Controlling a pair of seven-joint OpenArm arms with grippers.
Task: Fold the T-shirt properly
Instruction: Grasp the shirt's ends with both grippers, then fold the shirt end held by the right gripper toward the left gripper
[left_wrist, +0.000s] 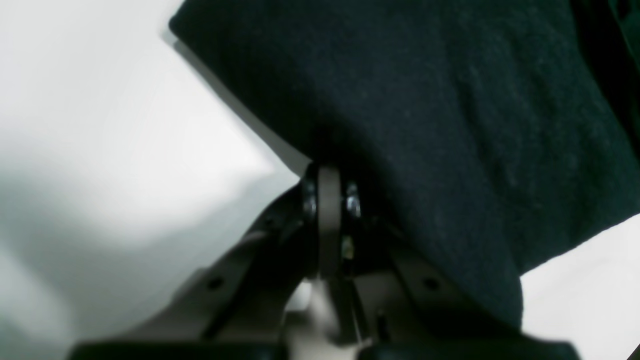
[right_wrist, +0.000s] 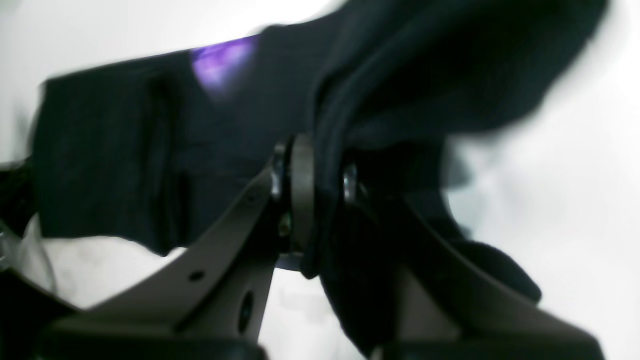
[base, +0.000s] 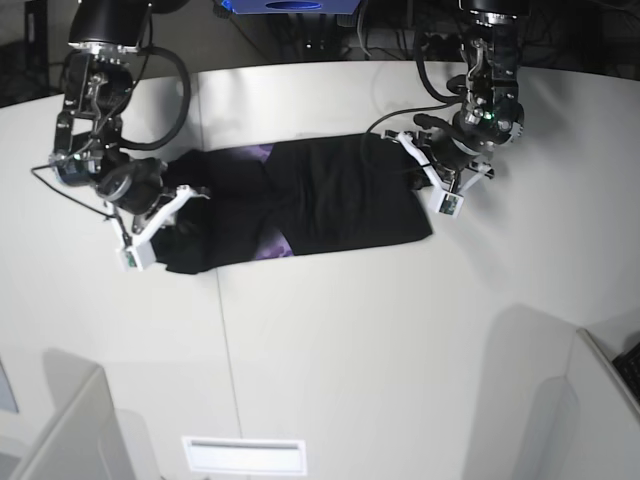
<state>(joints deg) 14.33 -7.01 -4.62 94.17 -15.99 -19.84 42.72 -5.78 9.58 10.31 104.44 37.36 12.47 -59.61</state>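
T-shirt (base: 330, 195), one, between two tools

Two black, jointed robot arms enter the overhead view from 11 and 1 o'clock, each trailing looped black cables. The left gripper (base: 420, 165), at 2 o'clock, and the right gripper (base: 185, 205), at 9 o'clock, each carry a white bracket housing a small wrist camera. Close up, the right gripper's fingers (right_wrist: 300, 195) are flat, black plastic struts with dark round holes, fastened by shiny silver screws; the left gripper's fingers (left_wrist: 327, 220) match them, above a black base.
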